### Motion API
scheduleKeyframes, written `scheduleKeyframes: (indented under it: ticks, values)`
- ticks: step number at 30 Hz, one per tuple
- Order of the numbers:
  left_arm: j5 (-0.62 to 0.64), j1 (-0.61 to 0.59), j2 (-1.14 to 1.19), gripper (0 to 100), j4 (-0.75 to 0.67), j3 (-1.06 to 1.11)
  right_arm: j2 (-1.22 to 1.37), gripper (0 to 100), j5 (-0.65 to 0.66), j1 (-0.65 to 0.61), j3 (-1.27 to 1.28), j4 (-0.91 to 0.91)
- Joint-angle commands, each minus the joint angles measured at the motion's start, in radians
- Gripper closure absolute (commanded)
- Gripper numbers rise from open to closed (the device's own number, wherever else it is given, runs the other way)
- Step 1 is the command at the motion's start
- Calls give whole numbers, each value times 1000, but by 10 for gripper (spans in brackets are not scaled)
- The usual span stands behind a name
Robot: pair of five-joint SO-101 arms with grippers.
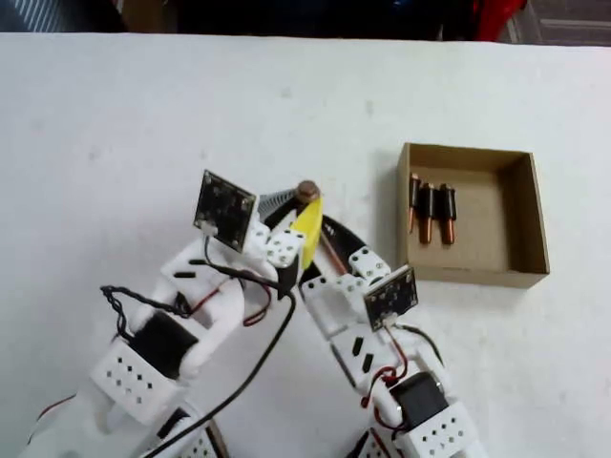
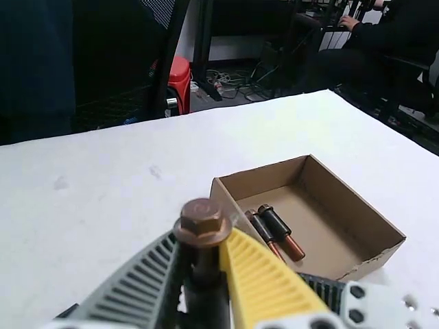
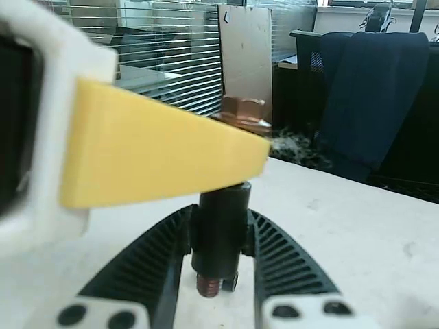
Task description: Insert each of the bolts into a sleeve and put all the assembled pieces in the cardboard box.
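Observation:
A copper bolt with a hex head (image 1: 306, 191) stands upright at the table's centre, its shank inside a black sleeve (image 3: 219, 229). My left gripper (image 1: 302, 205), with one grey and one yellow finger (image 2: 257, 274), is shut on the bolt just under its head (image 2: 202, 223). My right gripper (image 3: 221, 236), with black ribbed fingers (image 3: 288, 257), is shut on the sleeve lower down; the threaded tip (image 3: 209, 284) pokes out below. The cardboard box (image 1: 468, 153) lies to the right, holding three assembled pieces (image 1: 430, 212) side by side along one wall (image 2: 274, 229).
Both arms meet at the table's centre, their fingers crossing. The box (image 2: 363, 205) stands close beside the grippers. White table stretches to the left and the far side. Cables hang by the left arm (image 1: 258, 363).

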Motion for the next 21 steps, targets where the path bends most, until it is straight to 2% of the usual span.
scheduleKeyframes:
  ticks: [1,9,15,21]
  values:
    - [-11,-2,-21,976,-29,-6,-12,954,15,-2,8,-1]
    - [-12,-4,-21,973,-28,-3,-12,954,15,-2,8,-1]
    - [-12,-4,-21,828,11,-9,-12,954,15,-2,8,-1]
    - [-12,-39,-21,813,14,-5,-12,954,15,-2,8,-1]
